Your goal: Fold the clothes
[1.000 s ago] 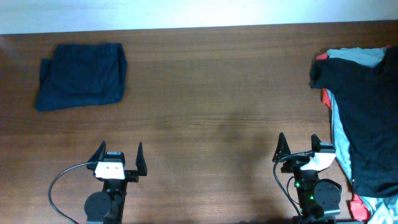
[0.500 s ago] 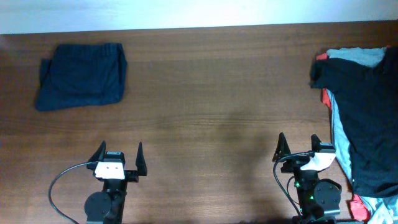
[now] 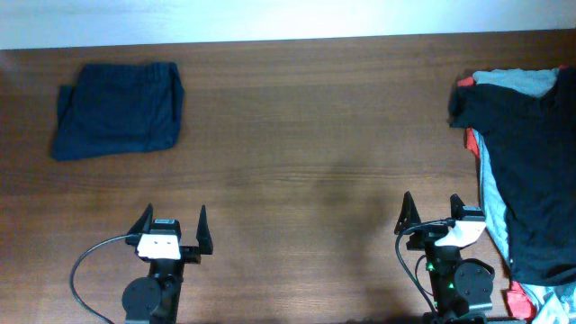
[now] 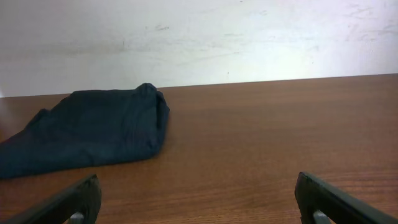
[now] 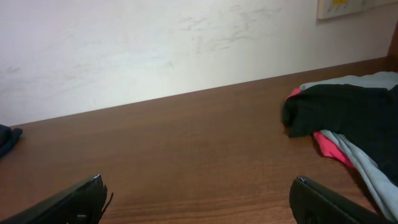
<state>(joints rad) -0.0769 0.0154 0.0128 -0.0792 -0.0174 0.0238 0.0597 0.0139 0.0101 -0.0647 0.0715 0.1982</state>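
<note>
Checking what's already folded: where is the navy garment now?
In the overhead view, the navy garment lies folded at the far left of the table, beyond the left gripper, opposite the clothes pile at the right edge.

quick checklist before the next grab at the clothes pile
1. left gripper open, empty: ok
2. right gripper open, empty: ok
3. folded navy fabric garment far left, apart from pile: ok
4. black fabric T-shirt on top of light grey-blue garment and red garment: ok
5. T-shirt's sleeves and hem findable: cannot tell, crumpled, cut by frame edge
6. brown wooden table bare mid-way: ok
</note>
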